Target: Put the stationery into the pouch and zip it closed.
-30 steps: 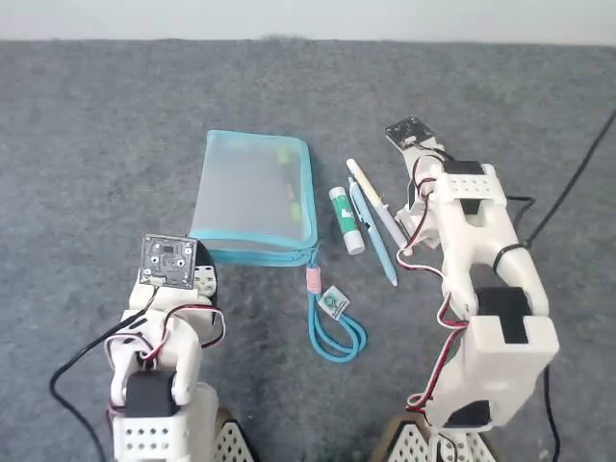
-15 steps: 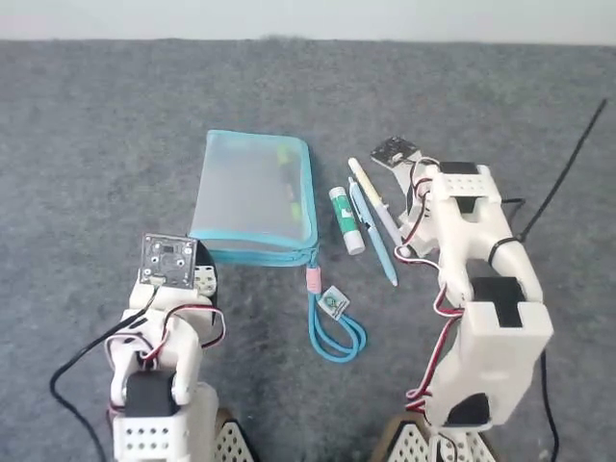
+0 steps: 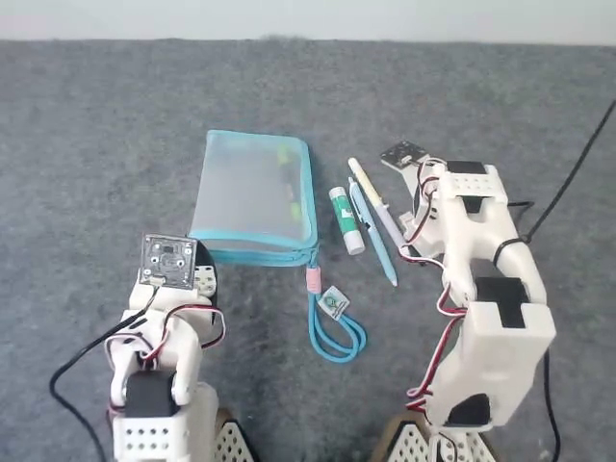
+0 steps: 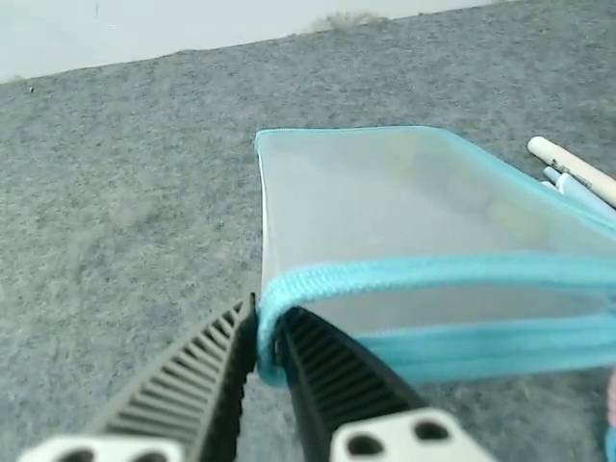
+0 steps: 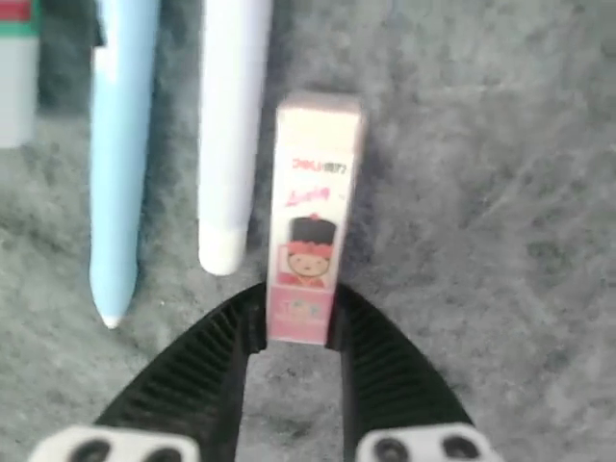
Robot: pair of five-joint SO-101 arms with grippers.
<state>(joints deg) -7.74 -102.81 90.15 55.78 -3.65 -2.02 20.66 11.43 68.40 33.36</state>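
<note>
Right pincer (image 5: 295, 306) has its 2 black ribbed jaws pressed against the near end of a small pink-and-white rectangular eraser (image 5: 313, 192), pinching it where it lies flat on the grey carpeted table (image 3: 115, 115). Just beside the eraser lies a white pen (image 5: 231, 115), then a light blue pen (image 5: 120, 144), then a green glue stick with a white cap (image 3: 346, 219). All 3 sit between the eraser and the translucent turquoise-trimmed zip pouch (image 3: 252, 192).

Left pincer (image 4: 267, 322) is clamped on the pouch's near corner, at the zip edge, apparently steadying it.

The step in hand looks like picking up 1 of 4 loose items. The next move calls for lifting the eraser clear of the pens, carrying it across them, and slipping it through the zip opening. That opening seems only slightly parted, so the left pincer may need to raise the lip.
</note>
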